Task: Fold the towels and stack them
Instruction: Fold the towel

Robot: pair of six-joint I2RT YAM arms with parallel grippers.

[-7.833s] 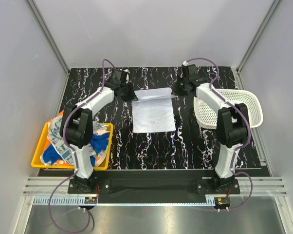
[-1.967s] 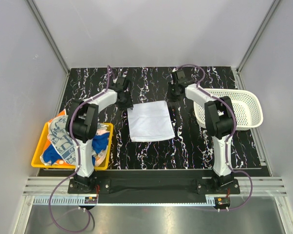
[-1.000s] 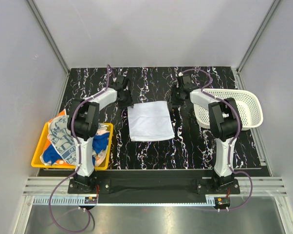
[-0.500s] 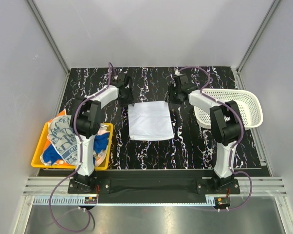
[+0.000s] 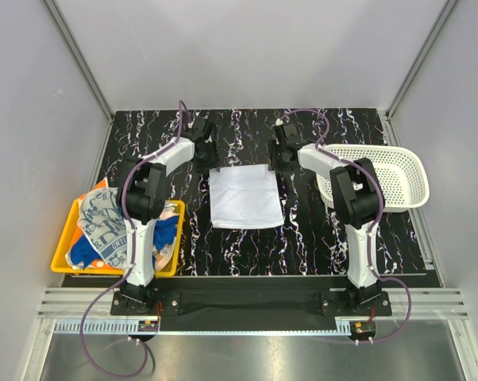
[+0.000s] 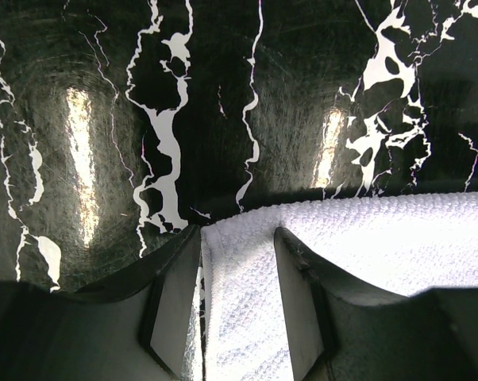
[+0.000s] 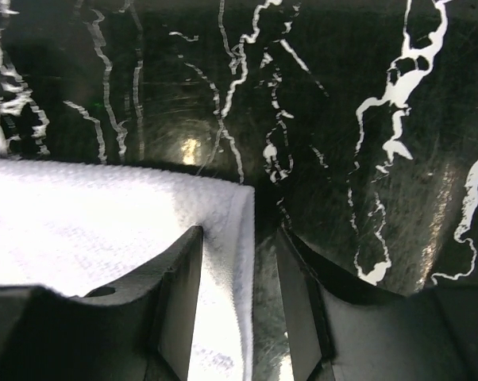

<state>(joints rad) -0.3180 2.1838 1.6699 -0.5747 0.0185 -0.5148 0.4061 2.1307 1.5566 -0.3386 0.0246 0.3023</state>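
Black marble table (image 5: pixel 247 248): white towel (image 5: pixel 243 197) far corners betw spread L gripper (image 6: pixel 237 238) & R gripper (image 7: pixel 240 235)

Top view: fixed above and behind the arm bases (image 5: pixel 140 300), looking down on the whole black white-veined tabletop (image 5: pixel 318 230).
Left wrist: close, down past the left gripper (image 6: pixel 239 234) onto the far-left corner of the flat white terry towel (image 6: pixel 398 246).
Right wrist: close, down past the right gripper (image 7: pixel 239 234) onto its far-right corner.
Shared: towel and tabletop.

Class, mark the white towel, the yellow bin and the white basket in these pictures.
white towel (image 5: pixel 245 197), top view, centre of the cloth.
yellow bin (image 5: pixel 61 252), top view, left wall.
white basket (image 5: pixel 398 178), top view, perforated inside.
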